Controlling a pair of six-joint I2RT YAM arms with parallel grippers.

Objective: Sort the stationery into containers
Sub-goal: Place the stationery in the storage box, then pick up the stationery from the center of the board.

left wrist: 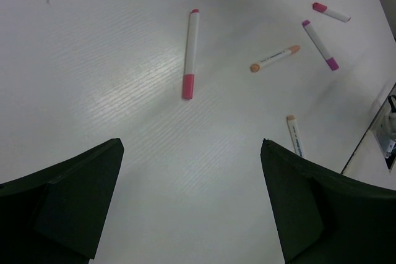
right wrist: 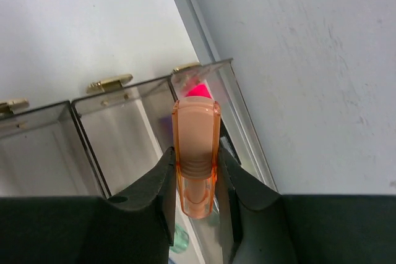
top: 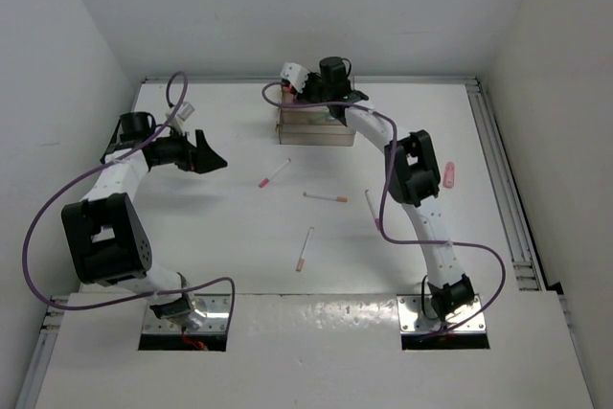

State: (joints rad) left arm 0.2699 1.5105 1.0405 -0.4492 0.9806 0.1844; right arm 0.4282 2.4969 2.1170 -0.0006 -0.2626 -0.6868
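My right gripper point(right wrist: 195, 153) is shut on an orange-capped highlighter point(right wrist: 195, 125) and holds it over the rightmost compartment of the clear-plastic trays point(right wrist: 117, 131). A pink piece point(right wrist: 198, 90) and a green piece point(right wrist: 180, 239) lie in that compartment. In the top view this gripper point(top: 326, 102) is over the tray block point(top: 314, 129) at the back of the table. My left gripper point(top: 213, 158) is open and empty above the table's left side, and its jaws point(left wrist: 192, 146) stand wide apart. Loose pens lie ahead of it: a pink-capped white pen point(left wrist: 189, 54), an orange-tipped pen point(left wrist: 275, 58) and a purple-tipped pen point(left wrist: 320, 44).
More loose items lie mid-table: a pink-tipped pen point(top: 274, 173), an orange pen point(top: 326, 197), a white pen point(top: 372, 206), a peach-tipped pen point(top: 305, 248) and a pink piece point(top: 449, 174) at the right. White walls enclose the table, and a rail point(top: 503, 189) runs along its right edge.
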